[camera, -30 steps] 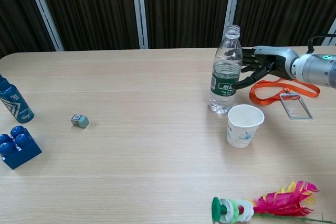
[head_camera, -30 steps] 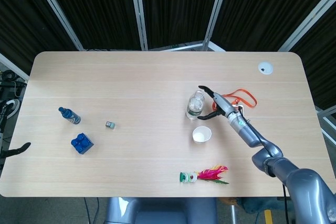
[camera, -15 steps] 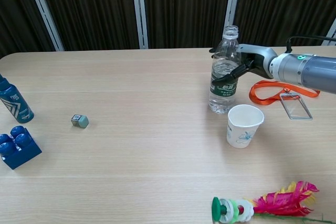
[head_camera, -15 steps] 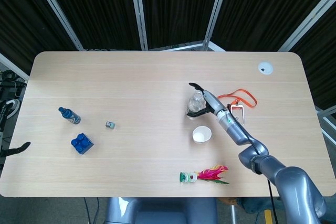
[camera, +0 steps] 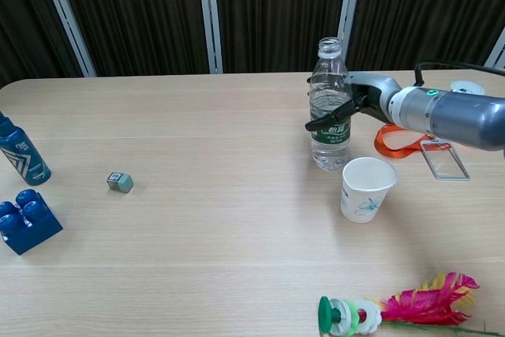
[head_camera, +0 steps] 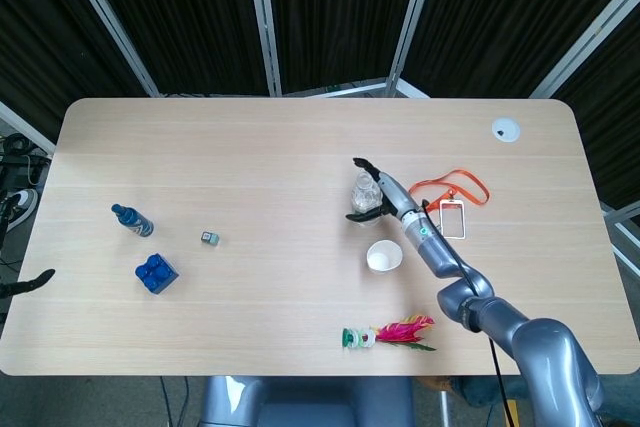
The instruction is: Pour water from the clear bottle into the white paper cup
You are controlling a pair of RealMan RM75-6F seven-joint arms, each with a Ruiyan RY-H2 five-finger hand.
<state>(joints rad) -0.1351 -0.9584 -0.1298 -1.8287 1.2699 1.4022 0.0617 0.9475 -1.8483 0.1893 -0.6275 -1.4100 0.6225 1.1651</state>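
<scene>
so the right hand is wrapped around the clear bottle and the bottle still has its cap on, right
Not quite: the clear bottle has no cap; the chest view shows its neck open. The right hand is indeed wrapped around it.

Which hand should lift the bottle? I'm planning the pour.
Right. The right hand already wraps the clear bottle, beside the white paper cup. No left hand shows near them.

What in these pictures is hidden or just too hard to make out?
- Right hand: its far side lies behind the clear bottle in chest view; firmness of hold unclear.
- Left hand: out of chest view, only partly in head view at the far left edge.
- Inside of white paper cup: hidden by its rim in chest view.
- Small grey cube: markings too small.
</scene>
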